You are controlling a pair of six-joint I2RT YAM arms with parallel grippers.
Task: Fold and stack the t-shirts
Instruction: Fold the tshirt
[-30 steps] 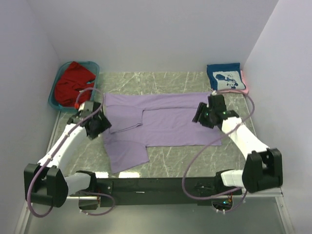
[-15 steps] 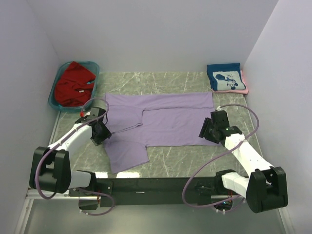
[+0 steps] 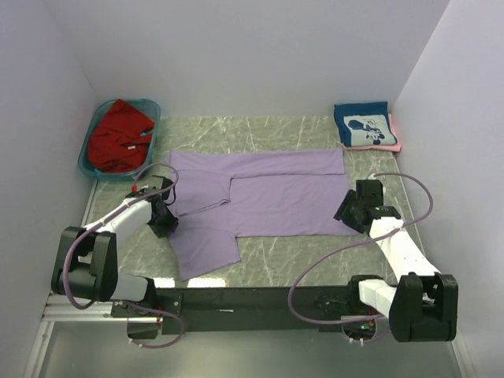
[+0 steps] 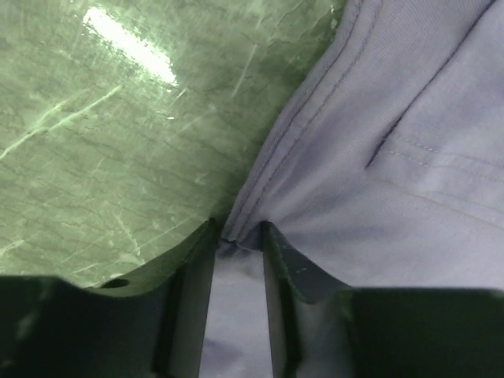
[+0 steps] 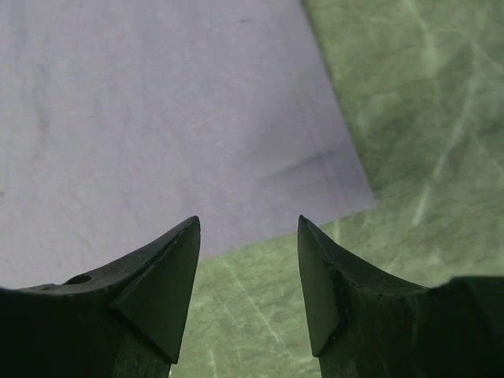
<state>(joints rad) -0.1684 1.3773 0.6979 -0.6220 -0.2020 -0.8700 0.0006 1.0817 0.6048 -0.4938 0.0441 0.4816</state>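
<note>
Left gripper point(image 4: 239, 234): tips nearly together, pinching the puckered hem of the lavender t-shirt point(image 4: 409, 157), bottom centre.
Right gripper point(image 5: 248, 228): jaws apart, empty, above the shirt's corner on the green table point(image 5: 409, 118).

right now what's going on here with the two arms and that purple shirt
The lavender t-shirt lies spread on the table. The left claw pinches its left edge, cloth bunched between the fingers. The right claw hangs open over its near right corner, gripping nothing. A red t-shirt sits in the teal tub; a folded navy t-shirt lies on a pink one, far right.
</note>
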